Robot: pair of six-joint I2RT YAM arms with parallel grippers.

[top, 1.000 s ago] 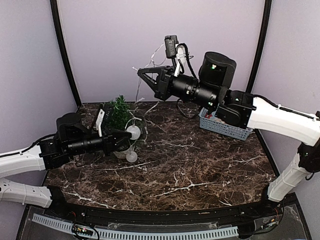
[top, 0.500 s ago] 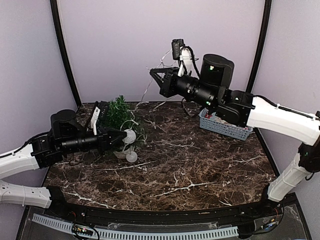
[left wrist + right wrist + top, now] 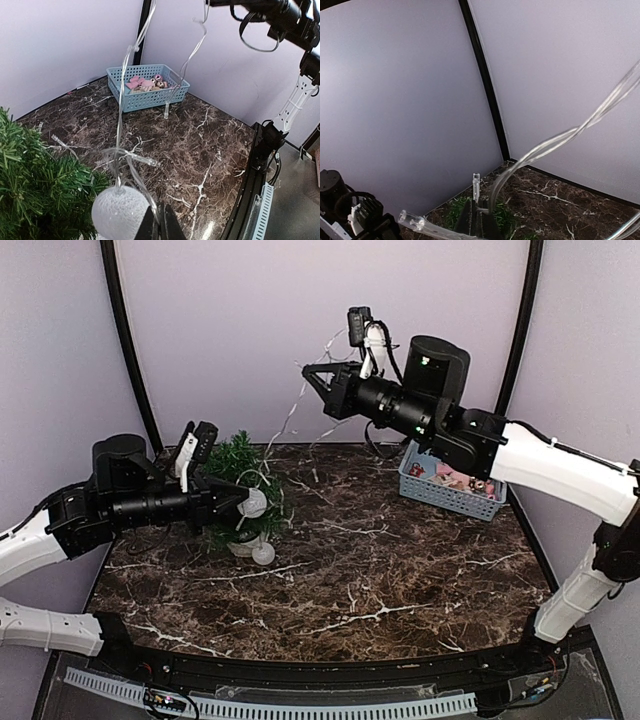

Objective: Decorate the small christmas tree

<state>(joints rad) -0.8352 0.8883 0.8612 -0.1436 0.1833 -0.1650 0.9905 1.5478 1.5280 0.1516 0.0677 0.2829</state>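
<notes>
The small christmas tree [image 3: 238, 475] stands at the table's back left, dark green, its pot partly hidden; it shows at the left edge of the left wrist view [image 3: 35, 190] and low in the right wrist view [image 3: 502, 212]. A clear light string [image 3: 300, 400] with white balls [image 3: 254, 503] runs from the tree up to my right gripper [image 3: 310, 373]. My left gripper [image 3: 243, 508] is shut on the string [image 3: 135, 170] beside a white ball [image 3: 120, 214] at the tree. My right gripper [image 3: 479, 220] is shut on the string [image 3: 555, 142], held high above the table.
A blue basket [image 3: 450, 485] of small pink ornaments stands at the back right, also in the left wrist view [image 3: 147, 86]. A second white ball [image 3: 263, 553] lies on the marble table [image 3: 380, 580] in front of the tree. Black frame posts stand at the back corners.
My right gripper has moved right with the string. My left arm has drawn back to the left and risen slightly, still holding the string by the tree.
</notes>
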